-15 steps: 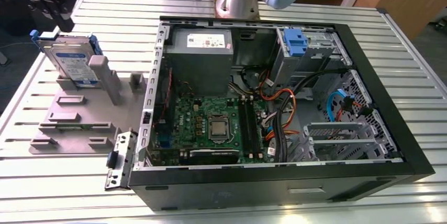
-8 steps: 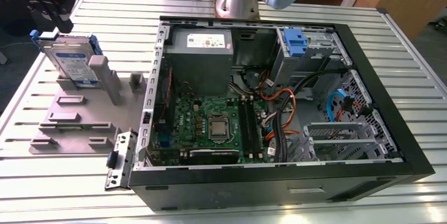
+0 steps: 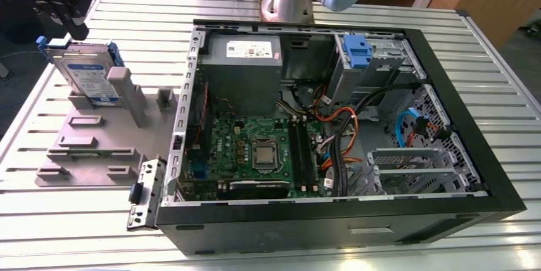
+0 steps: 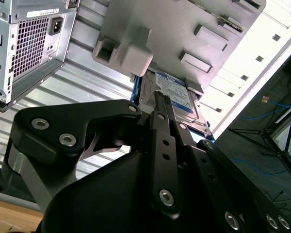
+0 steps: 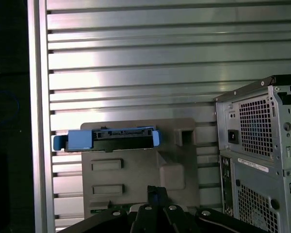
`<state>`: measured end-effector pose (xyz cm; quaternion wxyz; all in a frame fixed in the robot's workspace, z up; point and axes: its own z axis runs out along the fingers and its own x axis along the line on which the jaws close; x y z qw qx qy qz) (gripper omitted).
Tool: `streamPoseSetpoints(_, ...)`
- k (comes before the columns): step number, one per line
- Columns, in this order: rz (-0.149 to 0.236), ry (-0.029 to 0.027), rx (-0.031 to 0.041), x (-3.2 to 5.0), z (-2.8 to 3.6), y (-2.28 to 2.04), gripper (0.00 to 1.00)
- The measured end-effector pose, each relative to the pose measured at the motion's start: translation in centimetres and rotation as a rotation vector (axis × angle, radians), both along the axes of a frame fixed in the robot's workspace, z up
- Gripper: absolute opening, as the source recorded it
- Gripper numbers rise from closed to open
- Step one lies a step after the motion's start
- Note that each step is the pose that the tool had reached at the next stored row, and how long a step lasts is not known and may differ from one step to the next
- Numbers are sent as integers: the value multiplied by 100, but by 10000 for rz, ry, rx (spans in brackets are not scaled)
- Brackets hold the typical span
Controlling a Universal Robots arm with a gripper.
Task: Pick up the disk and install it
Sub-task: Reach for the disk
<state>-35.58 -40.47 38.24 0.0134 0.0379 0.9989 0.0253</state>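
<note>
Picking step in hand, install not begun. Gripper (image 3: 68, 21) hovers just above disk (image 3: 89, 78); contact not evident. Disk stands on edge in grey fixture (image 3: 93, 138) on table, at exterior view's left, well apart from open computer case (image 3: 338, 211). Jaw state: cannot tell. For grasp, you need jaws square to disk faces, centred over blue carrier edge (image 5: 121, 138), clear of fixture post (image 3: 121, 87) just beside.
</note>
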Motion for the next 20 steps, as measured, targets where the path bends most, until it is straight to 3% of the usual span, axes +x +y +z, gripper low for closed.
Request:
streamPoseSetpoints(9,-1,0,0,-7,-3,0,11)
streamPoseSetpoints(10,0,2,-1,-128,-86,0,11)
streamPoseSetpoints(20,0,1,-1,-153,-104,0,11)
